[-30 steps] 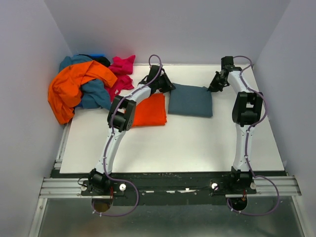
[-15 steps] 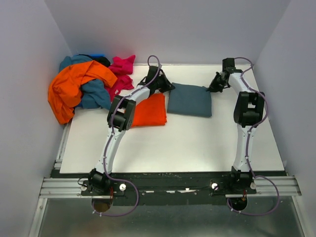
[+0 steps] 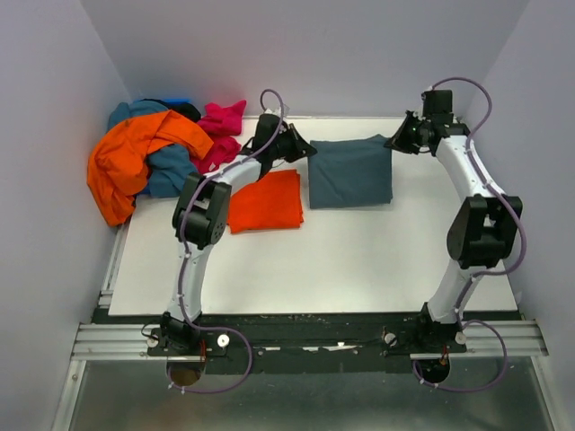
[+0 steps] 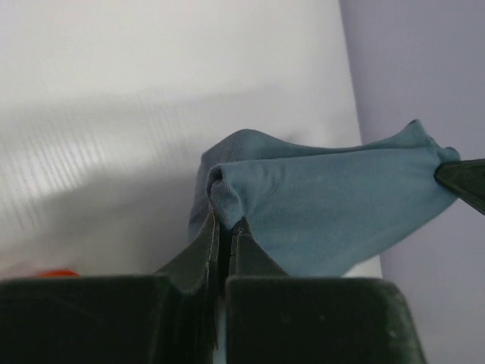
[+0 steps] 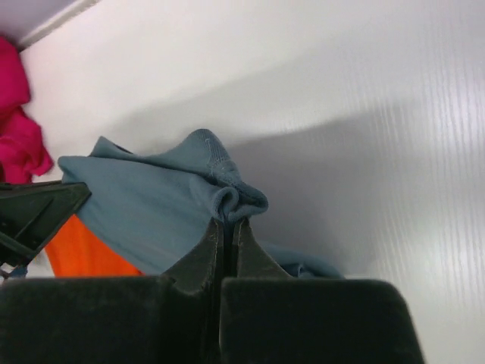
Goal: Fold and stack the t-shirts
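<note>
The slate blue-grey t-shirt hangs stretched between my two grippers above the far middle of the table. My left gripper is shut on its far left corner, seen pinched in the left wrist view. My right gripper is shut on its far right corner, seen in the right wrist view. A folded bright orange-red t-shirt lies flat left of the blue-grey one; a bit of it shows in the right wrist view.
A heap of loose shirts sits at the far left: orange, teal, magenta pink and a bit of blue. Grey walls close the left, back and right sides.
Both grippers have lifted and pulled the blue-grey shirt's far edge backward and apart; the right arm swung out to the far right. The shirt now hangs taller and stretched.
</note>
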`<state>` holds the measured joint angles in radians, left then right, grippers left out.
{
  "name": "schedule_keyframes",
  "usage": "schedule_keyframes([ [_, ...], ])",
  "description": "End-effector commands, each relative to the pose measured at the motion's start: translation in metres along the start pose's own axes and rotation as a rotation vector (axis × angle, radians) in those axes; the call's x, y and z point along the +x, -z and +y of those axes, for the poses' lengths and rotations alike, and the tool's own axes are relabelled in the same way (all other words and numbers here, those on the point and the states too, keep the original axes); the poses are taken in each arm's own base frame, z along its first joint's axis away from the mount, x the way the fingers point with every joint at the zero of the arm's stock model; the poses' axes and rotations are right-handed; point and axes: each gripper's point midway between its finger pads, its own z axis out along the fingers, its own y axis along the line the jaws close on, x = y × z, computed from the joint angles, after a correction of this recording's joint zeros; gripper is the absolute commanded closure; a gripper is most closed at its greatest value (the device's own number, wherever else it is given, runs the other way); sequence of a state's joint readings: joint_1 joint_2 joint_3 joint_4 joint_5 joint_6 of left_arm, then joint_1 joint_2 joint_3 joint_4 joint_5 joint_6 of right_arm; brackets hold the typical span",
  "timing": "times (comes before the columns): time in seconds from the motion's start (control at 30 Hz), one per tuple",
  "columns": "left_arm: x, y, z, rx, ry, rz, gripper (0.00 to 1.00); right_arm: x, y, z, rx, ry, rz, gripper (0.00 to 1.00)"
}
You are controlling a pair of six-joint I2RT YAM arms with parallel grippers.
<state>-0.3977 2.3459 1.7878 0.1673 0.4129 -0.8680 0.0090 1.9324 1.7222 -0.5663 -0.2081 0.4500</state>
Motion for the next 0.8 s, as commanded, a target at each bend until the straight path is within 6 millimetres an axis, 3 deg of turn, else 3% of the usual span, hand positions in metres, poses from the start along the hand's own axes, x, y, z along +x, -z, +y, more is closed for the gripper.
schedule_keyframes([
  [0.0,-0.046,0.067,-0.086,0.151,-0.134,-0.132,1.00,-0.014,0.045,0.006,-0.019,0.037,-0.109,0.99],
  [0.2,-0.047,0.139,-0.105,0.100,-0.174,-0.177,1.00,0.008,0.089,0.025,-0.124,0.023,-0.122,0.99],
  [0.27,-0.045,0.160,-0.099,0.068,-0.167,-0.186,1.00,0.019,0.095,0.041,-0.179,0.040,-0.111,0.99],
  [0.43,-0.036,0.211,-0.069,-0.060,-0.183,-0.194,1.00,0.046,0.106,0.080,-0.286,0.121,-0.075,0.99],
  [0.6,-0.033,0.266,-0.025,-0.223,-0.138,-0.273,1.00,0.076,0.113,0.117,-0.367,0.198,-0.057,0.99],
  [0.77,-0.028,0.314,0.024,-0.435,-0.117,-0.366,1.00,0.103,0.106,0.147,-0.431,0.226,-0.021,0.99],
])
